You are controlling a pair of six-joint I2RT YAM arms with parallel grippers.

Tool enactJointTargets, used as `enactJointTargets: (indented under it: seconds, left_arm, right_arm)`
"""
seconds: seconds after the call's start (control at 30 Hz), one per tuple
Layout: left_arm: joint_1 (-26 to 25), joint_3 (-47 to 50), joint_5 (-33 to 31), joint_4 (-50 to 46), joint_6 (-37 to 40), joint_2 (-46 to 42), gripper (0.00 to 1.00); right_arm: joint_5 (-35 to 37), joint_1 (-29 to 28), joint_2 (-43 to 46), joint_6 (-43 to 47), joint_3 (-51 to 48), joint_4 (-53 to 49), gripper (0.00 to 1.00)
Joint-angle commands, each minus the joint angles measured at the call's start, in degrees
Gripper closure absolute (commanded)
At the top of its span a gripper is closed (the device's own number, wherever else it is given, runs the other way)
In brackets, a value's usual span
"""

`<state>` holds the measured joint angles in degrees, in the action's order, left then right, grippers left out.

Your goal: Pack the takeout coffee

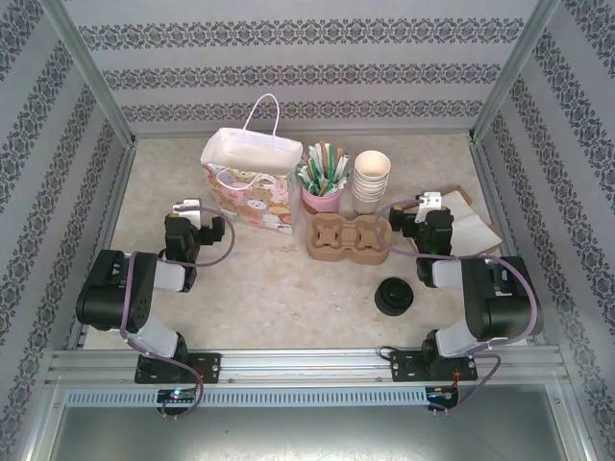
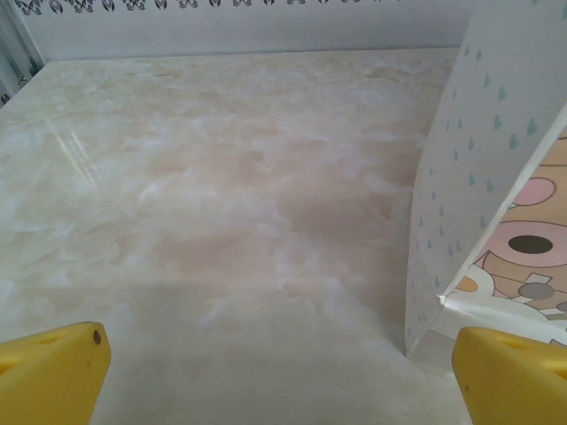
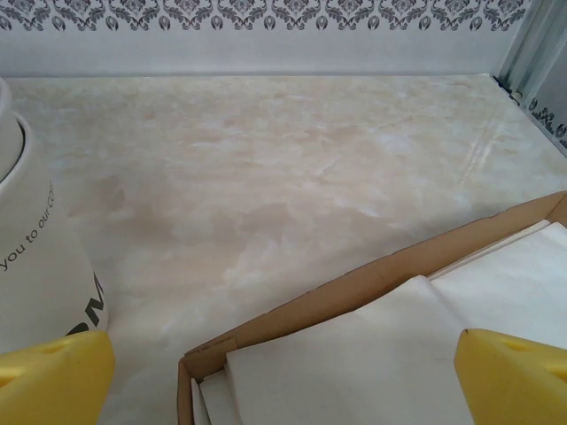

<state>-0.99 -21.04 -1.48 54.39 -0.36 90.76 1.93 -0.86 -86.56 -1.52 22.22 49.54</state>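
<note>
The bench (image 1: 288, 298) has a pale, marbled beige surface. Toward the rear stand, left to right, a patterned gift bag (image 1: 252, 197), upright and open; a pink cup (image 1: 322, 200) holding packets; and a stack of white paper cups (image 1: 371, 182). A brown cardboard cup carrier (image 1: 348, 240) lies just in front of the pink cup and the stack. A shallow cardboard tray of white napkins (image 1: 476, 226) lies at the right. A stack of black lids stands nearer the front, apart from the carrier.

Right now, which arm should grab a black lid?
Right. The lids stand by the right arm's side, much nearer the open right claw. The left claw is far off, beside the gift bag.
</note>
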Motion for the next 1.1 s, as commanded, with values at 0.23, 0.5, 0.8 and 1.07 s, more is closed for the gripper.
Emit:
enactJointTargets:
  seconds: [0.23, 0.5, 0.8, 1.07]
  left_arm:
    - [0.73, -1.02, 1.02, -0.52, 0.8, 0.12, 0.0]
    - [0.73, -1.02, 1.04, -0.52, 0.8, 0.12, 0.0]
    - [0.73, -1.2, 1.3, -0.78, 0.68, 0.12, 0.0]
    - [0.73, 3.23, 2.12, 7.08, 0.98, -0.44, 0.0]
  right_arm:
    - [-1.2, 0.25, 0.05, 0.05, 0.02, 1.17, 0.02]
    - [-1.17, 0.25, -0.08, 0.02, 0.11, 1.17, 0.02]
    - [-1.15, 0.23, 0.05, 0.0, 0.06, 1.17, 0.02]
    - [-0.06, -0.47, 3.14, 0.41, 0.61, -2.02, 0.02]
